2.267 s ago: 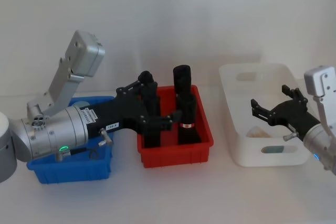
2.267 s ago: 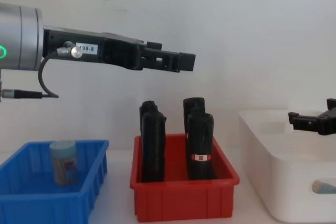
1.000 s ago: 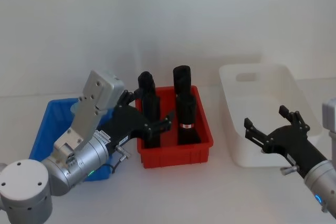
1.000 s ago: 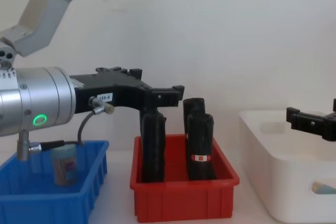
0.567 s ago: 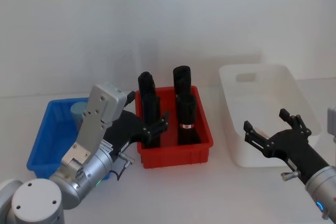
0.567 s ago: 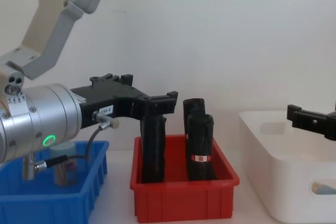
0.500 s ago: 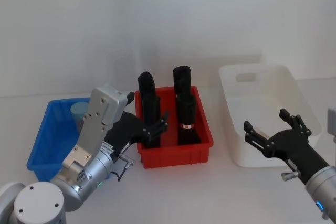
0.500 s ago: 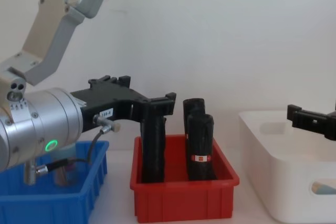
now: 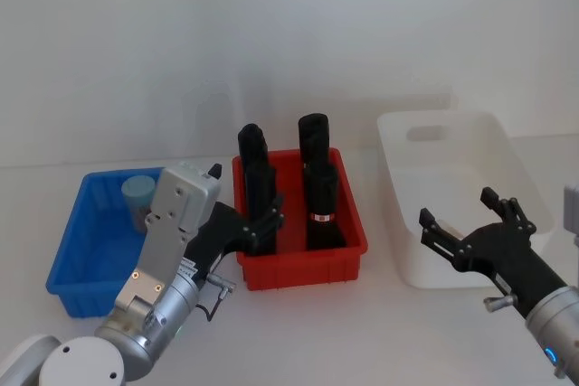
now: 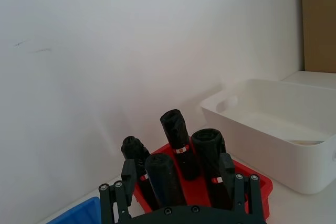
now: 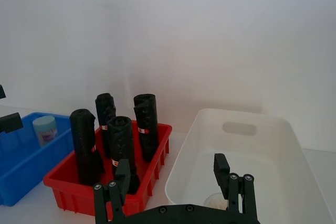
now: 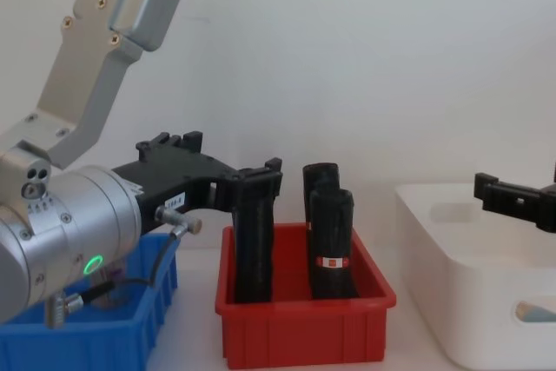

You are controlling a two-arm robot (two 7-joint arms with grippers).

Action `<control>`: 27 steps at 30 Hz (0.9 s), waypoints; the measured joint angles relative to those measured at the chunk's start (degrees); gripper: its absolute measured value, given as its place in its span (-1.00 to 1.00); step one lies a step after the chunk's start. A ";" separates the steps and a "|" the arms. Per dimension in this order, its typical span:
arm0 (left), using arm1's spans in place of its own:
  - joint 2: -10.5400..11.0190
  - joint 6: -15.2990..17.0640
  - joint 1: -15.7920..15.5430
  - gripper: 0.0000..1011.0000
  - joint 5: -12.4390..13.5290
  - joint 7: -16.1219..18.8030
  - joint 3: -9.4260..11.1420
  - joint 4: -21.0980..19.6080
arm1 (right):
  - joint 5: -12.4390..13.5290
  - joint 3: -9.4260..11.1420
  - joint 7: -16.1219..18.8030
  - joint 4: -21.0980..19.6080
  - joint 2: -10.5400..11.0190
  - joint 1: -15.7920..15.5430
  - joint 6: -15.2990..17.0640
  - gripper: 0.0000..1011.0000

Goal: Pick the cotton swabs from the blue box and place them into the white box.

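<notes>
White table (image 9: 362, 332), blue box (image 9: 68, 264), red bin (image 9: 303, 268), white box (image 9: 425, 264)

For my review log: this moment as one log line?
left gripper open by red bin | right gripper open near white box | cotton swabs in blue box

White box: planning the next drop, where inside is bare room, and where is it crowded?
The white box's far half is bare; a pale item lies at its near end, near the open right gripper. The blue box floor that shows is bare beside one cotton swabs tub. Crowded: the red bin, four black bottles, left gripper at its near-left corner.
</notes>
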 joint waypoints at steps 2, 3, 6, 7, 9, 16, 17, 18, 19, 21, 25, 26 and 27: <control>-0.01 -0.06 0.02 0.99 0.02 0.09 0.02 0.00 | -0.01 0.00 0.01 0.00 0.00 0.00 0.00 0.98; -0.01 -0.07 0.02 0.99 0.02 0.10 0.02 0.00 | -0.02 0.00 0.01 0.00 0.00 0.00 0.00 0.98; 0.00 -0.07 0.02 0.99 0.02 0.14 0.02 0.00 | -0.03 0.00 0.02 0.00 0.00 0.00 0.00 0.98; 0.00 -0.07 0.02 0.99 0.02 0.14 0.02 0.00 | -0.04 0.00 0.02 0.00 0.00 0.00 0.00 0.98; 0.01 -0.07 0.02 0.99 0.02 0.14 0.02 0.00 | -0.05 0.00 0.02 0.01 0.00 0.00 0.00 0.98; 0.02 -0.07 -0.01 0.99 0.01 0.14 -0.02 -0.02 | -0.26 0.00 0.40 0.36 -0.18 0.30 -0.04 0.98; 0.02 -0.06 -0.01 0.99 0.01 0.14 -0.02 -0.03 | -0.33 -0.02 0.56 0.50 -0.25 0.43 -0.06 0.98; 0.02 -0.06 -0.01 0.99 0.01 0.14 -0.02 -0.03 | -0.48 -0.06 0.89 0.93 -0.45 0.82 -0.10 0.98; 0.02 -0.06 -0.01 0.99 0.01 0.14 -0.02 -0.04 | -0.63 -0.09 1.19 1.17 -0.54 1.04 -0.14 0.98; 0.02 -0.06 -0.01 0.99 -0.01 0.14 -0.02 -0.04 | -1.01 -0.21 1.95 2.23 -0.95 1.89 -0.25 0.98; 0.02 -0.04 -0.01 0.99 -0.02 0.14 -0.02 -0.04 | -1.85 -0.42 3.72 4.45 -1.74 3.70 -0.58 0.98; 0.02 -0.04 -0.01 0.99 -0.02 0.14 -0.02 -0.04 | -2.02 -0.48 4.08 4.93 -1.93 4.10 -0.67 0.98; 0.02 -0.04 -0.01 0.99 -0.02 0.14 -0.02 -0.04 | -2.22 -0.55 4.47 5.66 -2.20 4.69 -0.76 0.98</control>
